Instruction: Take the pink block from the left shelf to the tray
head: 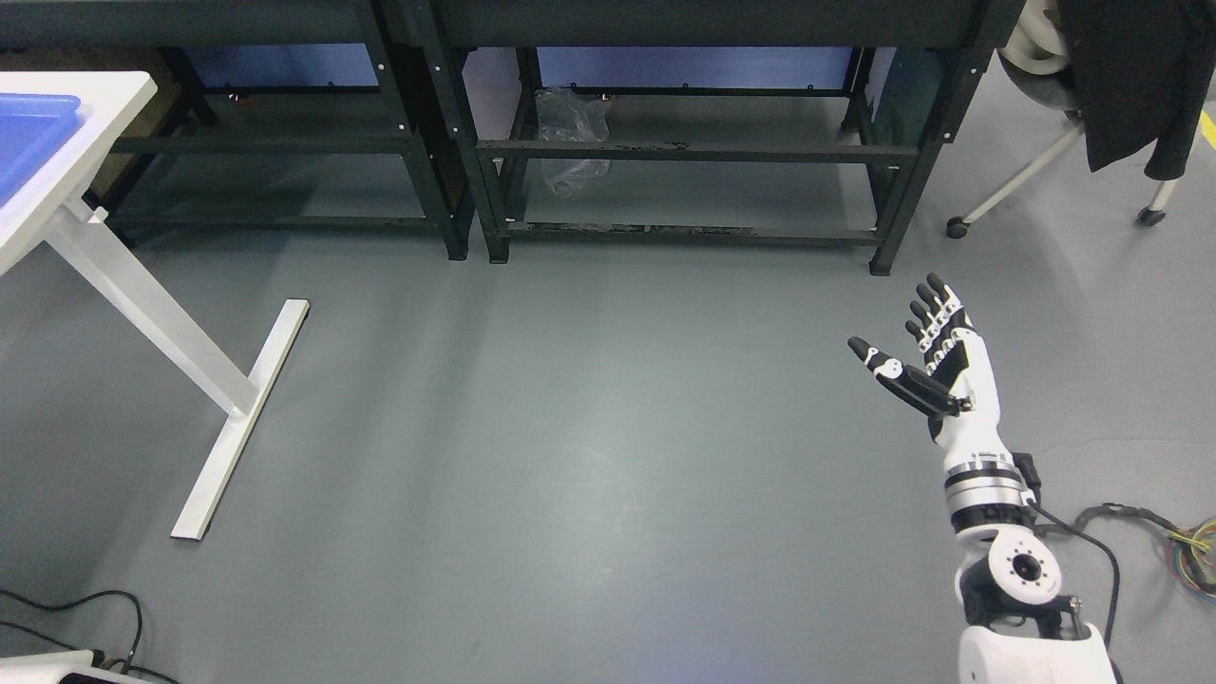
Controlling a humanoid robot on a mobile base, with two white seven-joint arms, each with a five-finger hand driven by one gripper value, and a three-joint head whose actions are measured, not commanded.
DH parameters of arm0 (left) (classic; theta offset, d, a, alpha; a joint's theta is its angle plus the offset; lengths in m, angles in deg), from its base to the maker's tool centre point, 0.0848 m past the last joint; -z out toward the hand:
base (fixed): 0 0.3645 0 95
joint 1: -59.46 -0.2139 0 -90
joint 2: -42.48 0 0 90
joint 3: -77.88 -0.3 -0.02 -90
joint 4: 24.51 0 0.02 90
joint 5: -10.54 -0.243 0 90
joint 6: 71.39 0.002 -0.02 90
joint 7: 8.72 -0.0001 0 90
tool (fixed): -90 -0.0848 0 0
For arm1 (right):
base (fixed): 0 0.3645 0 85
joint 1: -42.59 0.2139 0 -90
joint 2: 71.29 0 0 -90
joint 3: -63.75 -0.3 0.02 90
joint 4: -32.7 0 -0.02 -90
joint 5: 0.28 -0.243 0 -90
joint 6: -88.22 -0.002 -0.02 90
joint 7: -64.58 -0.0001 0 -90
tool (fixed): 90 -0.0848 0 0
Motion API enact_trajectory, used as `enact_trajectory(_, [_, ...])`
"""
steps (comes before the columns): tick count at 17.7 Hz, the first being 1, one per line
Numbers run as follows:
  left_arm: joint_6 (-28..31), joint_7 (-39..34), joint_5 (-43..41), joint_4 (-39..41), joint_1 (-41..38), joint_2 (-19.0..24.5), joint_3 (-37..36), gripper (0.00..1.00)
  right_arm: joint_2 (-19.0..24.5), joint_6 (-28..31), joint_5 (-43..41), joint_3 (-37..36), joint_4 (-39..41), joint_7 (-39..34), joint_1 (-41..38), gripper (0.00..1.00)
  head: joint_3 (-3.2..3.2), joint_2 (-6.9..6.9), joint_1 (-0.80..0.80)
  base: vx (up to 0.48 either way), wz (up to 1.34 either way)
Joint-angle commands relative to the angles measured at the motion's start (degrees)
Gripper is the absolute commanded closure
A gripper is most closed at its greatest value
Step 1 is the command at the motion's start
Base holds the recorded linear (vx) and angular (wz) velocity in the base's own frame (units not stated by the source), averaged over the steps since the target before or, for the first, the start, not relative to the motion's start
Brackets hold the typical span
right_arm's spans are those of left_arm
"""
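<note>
The right hand (926,356) is hanging over the grey floor (570,427), well to the right of the white worktop (85,133), with its arm coming up from the lower right corner of the head view. The hand is released: its black fingers (936,304) are stretching out straight, the thumb is pointing off to the side, and nothing is lying in the palm.

The white worktop is showing only by its corner at the far left edge, standing on a slanted white leg with a flat foot. A blue tray (28,133) is sitting on that worktop, cut off by the picture's edge; only part of its rim and floor is showing. The pink block is not showing anywhere in this view.

Behind the worktop and to its right, two black metal shelf frames (684,152) are standing side by side, and a crumpled clear plastic bag (570,138) is lying inside the right one. A wheeled chair (1121,85) draped in dark cloth is standing at the far right. Cables (1140,532) are trailing near the arm.
</note>
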Motion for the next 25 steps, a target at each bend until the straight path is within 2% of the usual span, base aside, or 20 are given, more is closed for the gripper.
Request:
enact_trajectory(1, [0.0,0.0,0.0,1.0,-1.1,1.0,0.0,0.0,-1.0,0.1,0.0,0.2,0.0,0.1,1.6,0.01,0.0,0.0,0.0,0.0,0.0])
enact_trajectory(21, [0.0,0.0,0.0,1.0,-1.1,1.0,0.0,0.0,-1.0,-1.8,-0.2,-0.5,-0.1,0.3,1.4,0.0,0.0,0.0,0.0,0.0,0.0])
enact_trajectory(23, [0.0,0.0,0.0,1.0,-1.1,1.0,0.0,0.0,-1.0,-2.3,1.3,-0.4,-0.1,0.9,1.4,0.01,0.0,0.0,0.0,0.0,0.0])
enact_trajectory(25, [0.0,0.0,0.0,1.0,-1.1,1.0,0.0,0.0,-1.0,-2.0,8.9,-0.6,-0.1,4.0,1.9,0.01,0.0,0.0,0.0,0.031,0.0])
